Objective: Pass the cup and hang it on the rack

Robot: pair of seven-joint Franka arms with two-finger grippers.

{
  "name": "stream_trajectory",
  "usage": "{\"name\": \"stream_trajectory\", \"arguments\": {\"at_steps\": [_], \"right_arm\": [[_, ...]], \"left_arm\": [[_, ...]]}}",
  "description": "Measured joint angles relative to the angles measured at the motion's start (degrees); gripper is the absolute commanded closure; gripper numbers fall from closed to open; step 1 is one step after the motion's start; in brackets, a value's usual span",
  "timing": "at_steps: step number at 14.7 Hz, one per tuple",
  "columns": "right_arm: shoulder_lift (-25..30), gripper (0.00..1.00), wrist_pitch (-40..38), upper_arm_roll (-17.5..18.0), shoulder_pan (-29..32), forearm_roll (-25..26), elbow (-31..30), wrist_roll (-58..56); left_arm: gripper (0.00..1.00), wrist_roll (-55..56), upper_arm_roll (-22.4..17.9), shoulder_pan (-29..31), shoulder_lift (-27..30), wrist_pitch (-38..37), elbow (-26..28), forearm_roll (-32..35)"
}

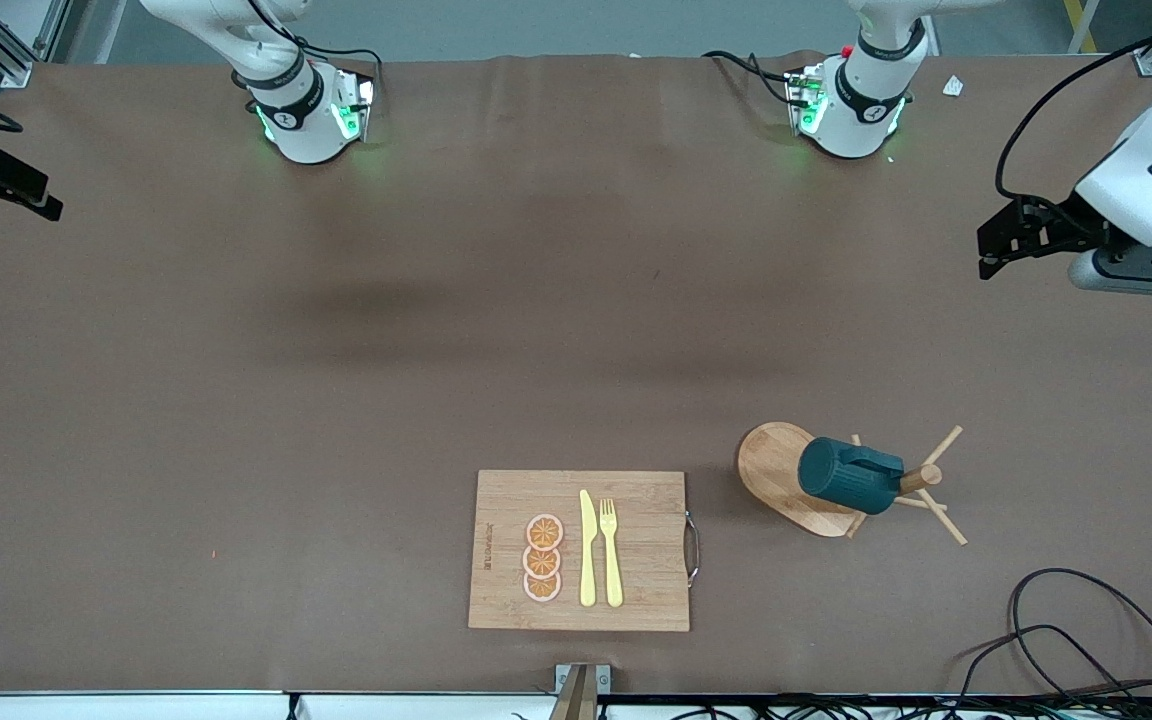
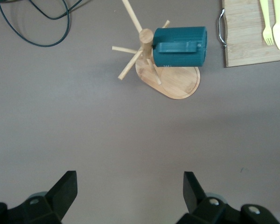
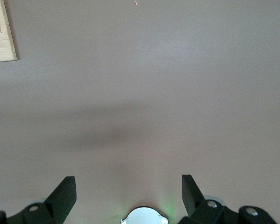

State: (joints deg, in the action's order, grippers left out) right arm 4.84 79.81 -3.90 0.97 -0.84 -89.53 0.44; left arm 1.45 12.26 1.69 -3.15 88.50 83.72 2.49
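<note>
Since the cup [image 1: 848, 478] already hangs on the rack [image 1: 786, 478], lying sideways on a peg beside the central post and above the oval base, I judge the hanging as done and the step in hand as only pulling away cleanly. The rack stands toward the left arm's end of the desk, just beside the cutting board [image 1: 580, 550], which carries the yellow knife [image 1: 587, 550], the fork [image 1: 611, 552] and some orange slices [image 1: 543, 558].

The left tool [image 1: 998, 240] is released, its jaws wide and empty, and it hangs over bare desk at the left arm's end, well apart from the rack. The right tool [image 3: 129, 191] is also released and holds nothing; it waits over bare desk at the right arm's end.

To finish well, the left arm should keep away from the thin pegs, because a small touch could tip the rack or slide the cup off. A loose cable [image 1: 1086, 630] lies near the desk edge, so low moves there are better avoided.
</note>
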Motion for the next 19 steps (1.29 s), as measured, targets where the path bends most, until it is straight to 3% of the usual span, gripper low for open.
{"name": "stream_trajectory", "arguments": {"at_steps": [6, 19], "right_arm": [[0.0, 0.00, 0.0, 0.0, 0.0, 0.0, 0.0, 0.0], [0.0, 0.00, 0.0, 0.1, -0.1, 0.0, 0.0, 0.0]], "left_arm": [[0.00, 0.0, -3.1, -2.2, -0.2, 0.0, -0.5, 0.3], [0.00, 0.0, -3.3, -2.4, -0.8, 0.1, -2.4, 0.3]]}}
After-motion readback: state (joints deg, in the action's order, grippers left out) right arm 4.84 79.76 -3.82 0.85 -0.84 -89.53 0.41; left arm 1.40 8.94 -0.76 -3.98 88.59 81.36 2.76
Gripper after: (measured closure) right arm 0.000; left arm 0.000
